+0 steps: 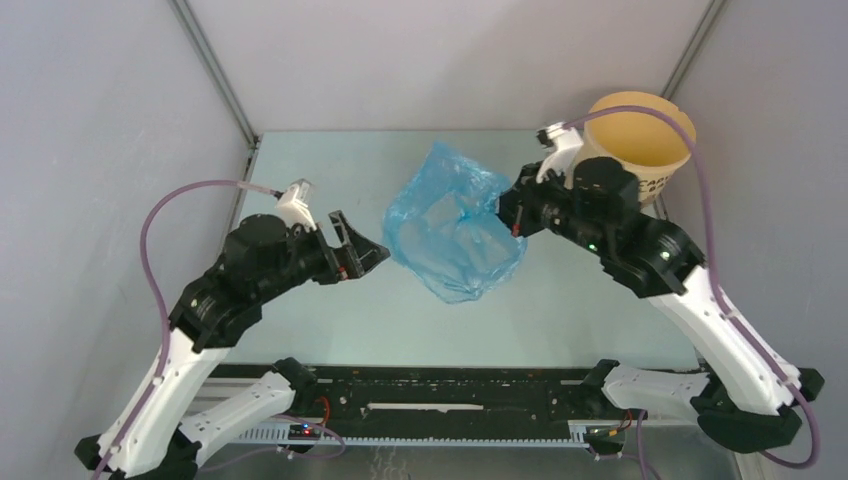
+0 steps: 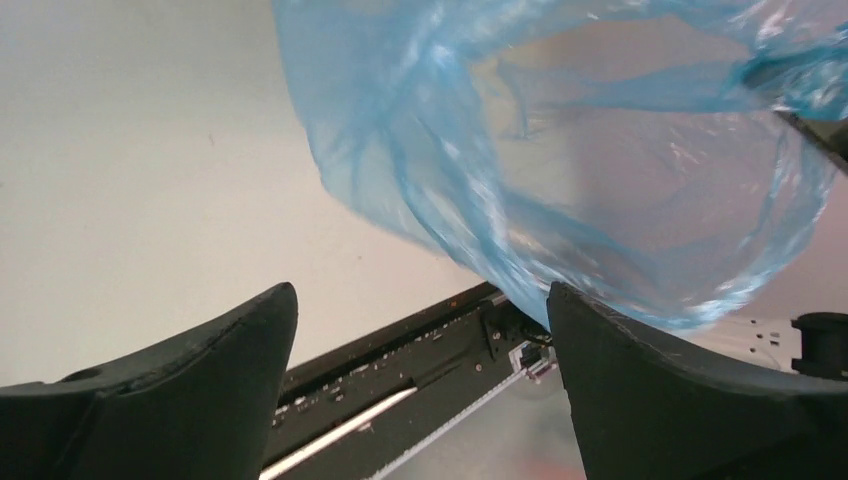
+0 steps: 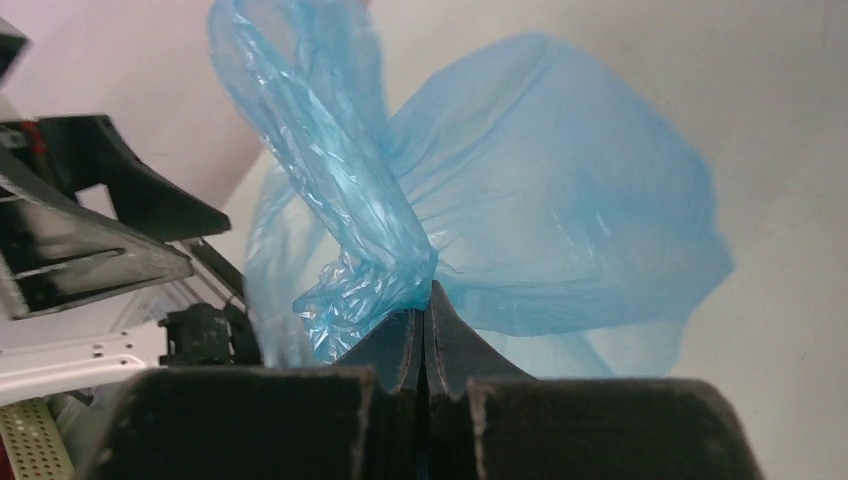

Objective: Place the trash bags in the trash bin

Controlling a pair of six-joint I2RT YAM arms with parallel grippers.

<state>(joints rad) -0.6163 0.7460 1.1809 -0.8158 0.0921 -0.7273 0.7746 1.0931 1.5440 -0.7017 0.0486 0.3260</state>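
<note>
Top external view: the bench point(image 1: 330, 320) lies inside pale walls, with both arms reaching in from the near edge.
Trash bin point(image 1: 640, 140): pale yellow tub, upright at the far right corner of the bench, just behind the right arm, which hides its lower side. Dark lettering shows on its wall. Only its own yellow inner wall shows through the mouth.
Trash bag point(image 1: 455, 225): thin, wrinkly light-blue film, puffed open near the middle of the bench between the two arms and well apart from the bin. I cannot tell whether its low end touches the bench.
Right gripper point(image 1: 508, 212): fingers pressed together on a bunched fold at the bag's right edge. The right wrist view shows the film point(image 3: 540, 200) gathered at the fingertips point(image 3: 428, 300).
Left gripper point(image 1: 362, 238): fingers spread wide, holding nothing, just beside the bag's left edge.
Left wrist view: the bag point(image 2: 560, 170) hangs ahead of the open fingers point(image 2: 250, 330), very close to the right one. I cannot tell if it touches.
</note>
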